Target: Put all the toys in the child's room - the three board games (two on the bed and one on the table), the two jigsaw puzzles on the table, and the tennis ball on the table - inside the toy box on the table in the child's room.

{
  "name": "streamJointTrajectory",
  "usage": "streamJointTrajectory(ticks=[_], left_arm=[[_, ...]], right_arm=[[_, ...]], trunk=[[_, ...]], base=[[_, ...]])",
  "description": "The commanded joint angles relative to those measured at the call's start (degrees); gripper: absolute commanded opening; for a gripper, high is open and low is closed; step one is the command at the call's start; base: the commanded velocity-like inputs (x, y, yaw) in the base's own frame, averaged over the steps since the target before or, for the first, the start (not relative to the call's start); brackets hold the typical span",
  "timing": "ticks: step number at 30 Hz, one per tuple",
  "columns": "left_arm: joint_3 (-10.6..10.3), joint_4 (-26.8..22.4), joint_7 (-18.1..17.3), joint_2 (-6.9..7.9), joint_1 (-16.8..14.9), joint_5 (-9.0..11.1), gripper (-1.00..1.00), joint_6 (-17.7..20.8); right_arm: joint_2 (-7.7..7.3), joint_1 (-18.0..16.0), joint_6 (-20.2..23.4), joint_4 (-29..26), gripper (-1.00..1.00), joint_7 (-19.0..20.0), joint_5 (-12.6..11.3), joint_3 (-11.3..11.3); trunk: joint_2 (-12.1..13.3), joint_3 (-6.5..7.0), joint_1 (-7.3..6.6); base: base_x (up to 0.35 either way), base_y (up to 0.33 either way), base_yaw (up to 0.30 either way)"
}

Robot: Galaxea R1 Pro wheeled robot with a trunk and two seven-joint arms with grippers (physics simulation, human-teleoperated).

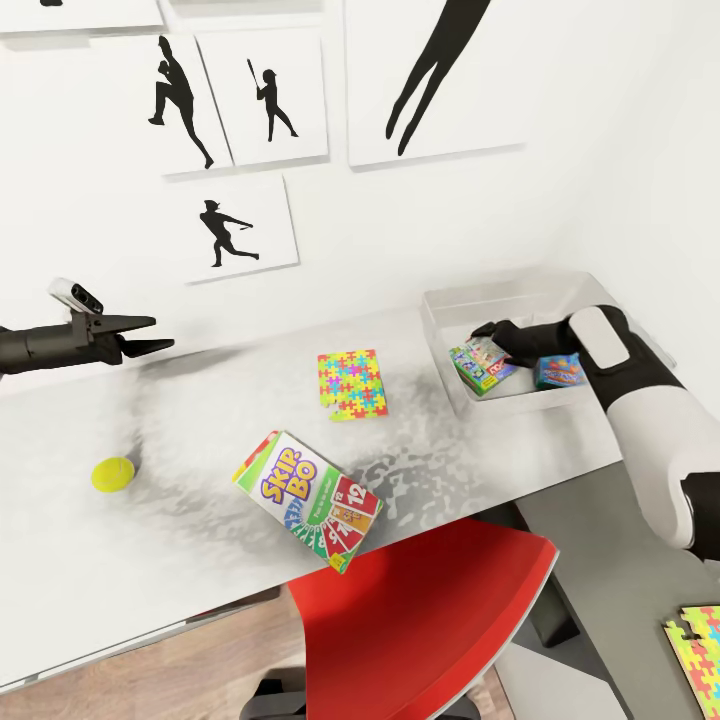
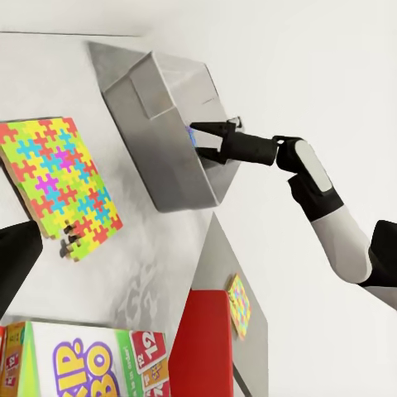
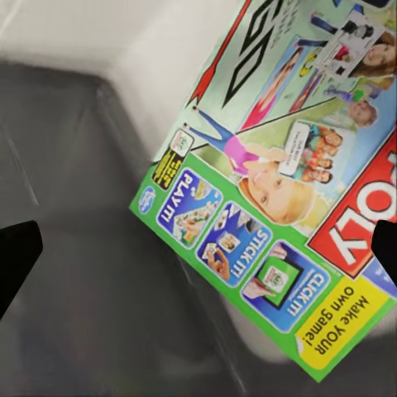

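right claw [image 1: 487, 331] reaches into toy box [image 1: 440, 305] at table's far right corner, fingers spread, gripping nothing; green-edged game box [image 1: 484, 366] lies tilted under it, small blue game box [image 1: 558, 371] beside. left claw [image 1: 150, 335] open over table's left part, empty. still outside: skip-bo box [image 1: 307, 499] hanging over table's near edge, jigsaw puzzle [image 1: 351, 383] mid-table, tennis ball [image 1: 113, 474] toward left end, second jigsaw puzzle [image 1: 700, 646] on low cabinet [image 1: 610, 570]. risk: nudge could tip skip-bo box to floor; ball may roll away if pinched off-centre; thin puzzle hard to lift, may slide.
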Motion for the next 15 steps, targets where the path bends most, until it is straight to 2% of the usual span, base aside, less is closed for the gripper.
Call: streamJointTrajectory(ticks=[1,15], left_arm=[[-0.2,0.0,-0.4,0.06,-0.1,0.0,1.0,0.6],[-0.2,0.1,-0.4,0.06,-0.1,0.0,1.0,0.6]], right_arm=[[-0.09,0.0,0.1,-0.3,1.0,-0.5,-0.6,0.3],[-0.37,-0.1,0.7,-1.3,1.0,-0.8,-0.6,0.3]], trunk=[[-0.1,-0.09,0.03],[-0.1,-0.07,0.03]], base=[[0.0,0.0,0.0],[0.0,0.0,0.0]])
